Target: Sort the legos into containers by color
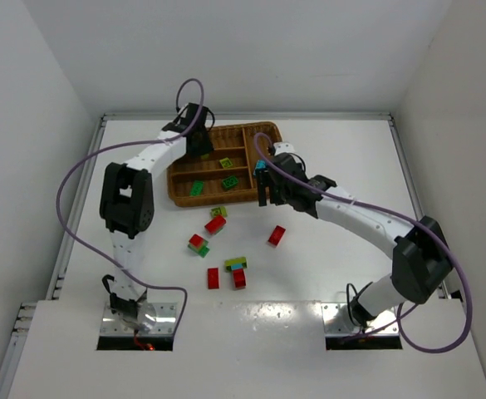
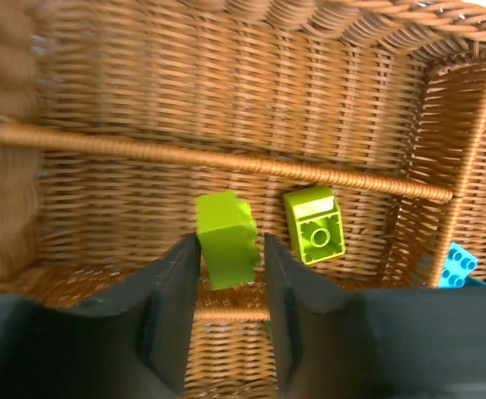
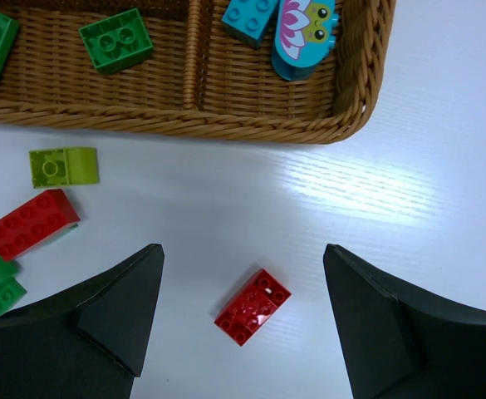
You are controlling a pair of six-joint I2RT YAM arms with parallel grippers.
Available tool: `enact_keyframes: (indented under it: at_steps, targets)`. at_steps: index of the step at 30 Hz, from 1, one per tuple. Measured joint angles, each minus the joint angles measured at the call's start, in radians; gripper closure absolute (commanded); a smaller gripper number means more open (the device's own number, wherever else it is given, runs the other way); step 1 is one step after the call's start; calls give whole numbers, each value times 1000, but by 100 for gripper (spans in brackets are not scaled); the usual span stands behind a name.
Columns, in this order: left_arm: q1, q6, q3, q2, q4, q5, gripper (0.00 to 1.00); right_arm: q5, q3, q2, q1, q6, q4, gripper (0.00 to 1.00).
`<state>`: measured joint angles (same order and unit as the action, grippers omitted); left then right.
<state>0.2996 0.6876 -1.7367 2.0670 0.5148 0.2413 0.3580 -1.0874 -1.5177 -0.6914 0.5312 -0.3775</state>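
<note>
The brown wicker tray (image 1: pixel 243 126) lies at the back centre. My left gripper (image 1: pixel 199 148) hangs inside a tray slot. In the left wrist view my left gripper (image 2: pixel 232 243) has a yellow-green brick (image 2: pixel 224 249) at its tips; the brick touches the left finger, with a thin gap to the right one. A second yellow-green brick (image 2: pixel 313 223) lies upside down beside it. My right gripper (image 1: pixel 264 188) is wide open and empty (image 3: pixel 243 249) above a lone red brick (image 3: pixel 253 306), also seen from above (image 1: pixel 276 235).
The tray (image 3: pixel 226 125) holds green bricks (image 3: pixel 116 37) and a cyan brick (image 3: pixel 251 17) with a lotus-printed piece (image 3: pixel 305 33). On the table lie a yellow-green brick (image 1: pixel 218 212), red bricks (image 1: pixel 215 224), a red-green pair (image 1: pixel 198 243) and a mixed cluster (image 1: pixel 236 266).
</note>
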Motion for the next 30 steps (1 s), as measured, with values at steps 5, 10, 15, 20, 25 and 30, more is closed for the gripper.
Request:
enact_keyframes:
  at_steps: [5, 10, 15, 20, 25, 30]
  targets:
    - [0, -16, -23, 45, 3, -43, 22, -34, -1, -8, -9, 2, 0, 22]
    - [0, -29, -26, 36, 16, -46, 19, -90, -47, -87, -64, 5, 5, 18]
    - [-16, -38, 56, -108, 37, -24, 19, -212, -169, -242, -130, -21, 11, 11]
    - [-143, -40, 200, -405, 47, -2, 19, -252, -319, -422, -183, -48, 14, 11]
    - [-280, -40, 312, -616, 34, 38, 19, -249, -387, -533, -202, -48, 3, 7]
    - [-301, -40, 403, -663, 51, 34, 19, -212, -473, -631, -201, -36, -3, 7]
